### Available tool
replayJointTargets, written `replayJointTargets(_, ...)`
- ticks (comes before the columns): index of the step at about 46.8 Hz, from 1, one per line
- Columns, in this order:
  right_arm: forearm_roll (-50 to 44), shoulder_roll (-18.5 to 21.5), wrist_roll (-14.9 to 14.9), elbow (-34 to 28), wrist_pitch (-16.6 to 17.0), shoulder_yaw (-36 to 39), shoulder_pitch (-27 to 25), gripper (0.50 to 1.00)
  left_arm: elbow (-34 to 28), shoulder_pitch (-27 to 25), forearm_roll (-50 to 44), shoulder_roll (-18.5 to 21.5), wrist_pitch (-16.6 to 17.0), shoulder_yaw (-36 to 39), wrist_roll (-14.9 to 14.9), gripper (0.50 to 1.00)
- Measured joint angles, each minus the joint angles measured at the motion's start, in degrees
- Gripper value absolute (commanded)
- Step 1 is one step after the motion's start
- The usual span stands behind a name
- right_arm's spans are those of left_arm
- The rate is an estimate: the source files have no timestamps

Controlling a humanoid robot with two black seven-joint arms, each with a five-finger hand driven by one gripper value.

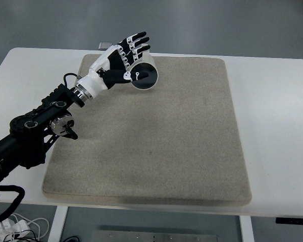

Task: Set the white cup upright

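— Where is the white cup (pixel 144 73)?

— At the far left part of the beige mat (pixel 192 131), near the mat's back edge. It is tilted, its dark mouth turned toward the camera and slightly down, so it is not standing upright.

— Is it held?

— No, the left hand (pixel 122 63) is open at it: the thumb presses on the near rim and the fingers (pixel 137 42) reach out nearly straight, their tips stretched past the cup.

— And the arm's pose?

— The left arm (pixel 40 121) comes in from the lower left edge and reaches diagonally up over the mat's left side, wrist bent toward the cup. A small grey object (pixel 105 45) is just beyond the white table's back edge, behind the hand.
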Motion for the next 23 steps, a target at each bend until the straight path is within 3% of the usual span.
replayJointTargets(23, 0.2, 0.0, 0.0, 0.0, 0.0, 0.2, -0.9, 0.952, 0.4, 0.1, -3.0, 0.0, -0.1, 0.0, 0.0, 0.992)
